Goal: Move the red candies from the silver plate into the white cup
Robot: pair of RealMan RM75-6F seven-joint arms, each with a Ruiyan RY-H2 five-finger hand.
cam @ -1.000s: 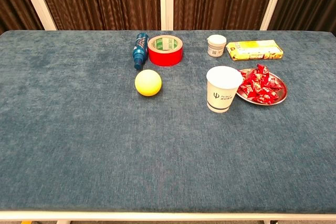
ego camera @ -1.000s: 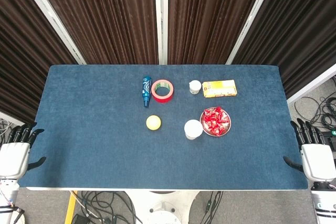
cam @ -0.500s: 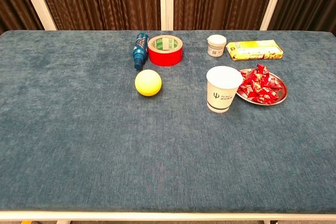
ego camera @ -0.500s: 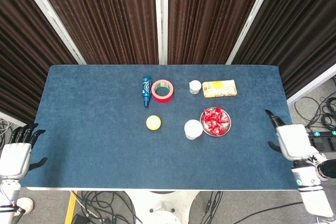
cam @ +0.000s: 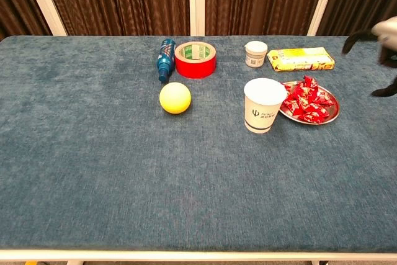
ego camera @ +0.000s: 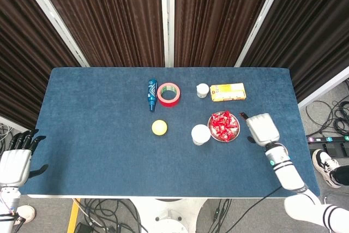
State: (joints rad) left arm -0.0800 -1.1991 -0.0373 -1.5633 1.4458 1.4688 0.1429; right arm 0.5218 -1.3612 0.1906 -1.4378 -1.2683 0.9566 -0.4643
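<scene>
Many red candies (ego camera: pixel 224 125) lie heaped on the silver plate (ego camera: pixel 233 136), touching the white cup (ego camera: pixel 200 134). The right hand (ego camera: pixel 261 127) hovers just beside the plate, fingers apart and empty; the left hand (ego camera: pixel 14 163) rests off the tabletop (ego camera: pixel 98 145), fingers spread.

White cup (ego camera: pixel 200 134) touching plate's (ego camera: pixel 234 136) left

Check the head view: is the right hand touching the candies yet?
No, the right hand hovers right of the plate, apart from the candies.
</scene>
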